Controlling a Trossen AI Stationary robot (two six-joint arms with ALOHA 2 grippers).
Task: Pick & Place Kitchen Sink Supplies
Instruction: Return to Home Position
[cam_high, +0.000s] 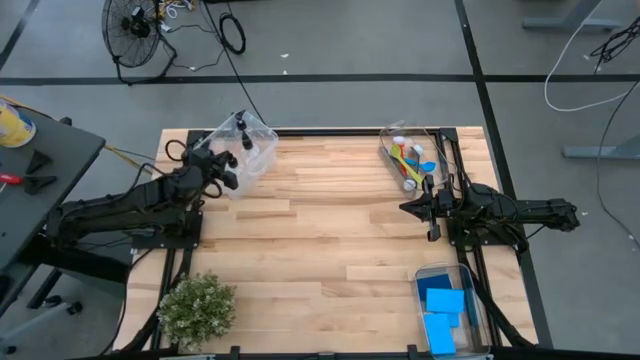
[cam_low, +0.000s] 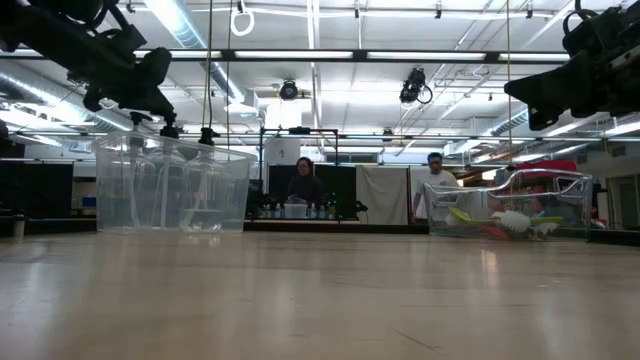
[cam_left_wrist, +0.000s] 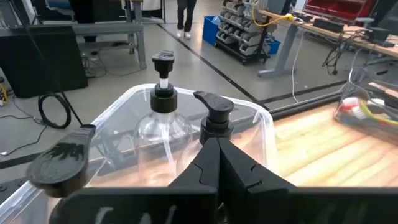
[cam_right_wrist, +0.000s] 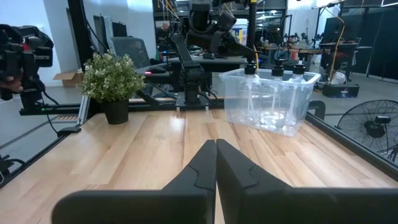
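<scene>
Pale wooden planks of the table (cam_high: 320, 240) lie bare in the middle, with the supplies sorted toward the edges; the small clear bottles (cam_high: 243, 135) stand in a clear bin (cam_high: 265, 165) at the upper left corner of the high view, the brushes (cam_high: 408, 165) lie in a second bin (cam_high: 384, 140) at the upper right, and the blue sponges (cam_high: 445, 300) sit in a third bin (cam_high: 472, 290) at the lower right; the job looks all but done, with only the arms' retreat left. The left gripper (cam_high: 228, 172) hangs just beside and above the bottle bin, its jaws pressed together and holding nothing; the danger, I judge, lies there, since a low or sideways pull-away could catch a black pump top or the bin's rim and topple a bottle or drag the light bin across the wood. The right gripper (cam_high: 410, 208), jaws likewise pressed together and empty, sits near the end of the brush bin, where a careless swing might clip the wall or the brush ends nearest it. Hard to make out: how many sponges there are, since they overlap from above; which brush is which in the tangle; whether the dark blurred shape at the edge of the left wrist view is a third pump top or something else; the sponge bin does not show in the low view at all; the potted plant (cam_high: 197, 308) stands well apart from both arms.
</scene>
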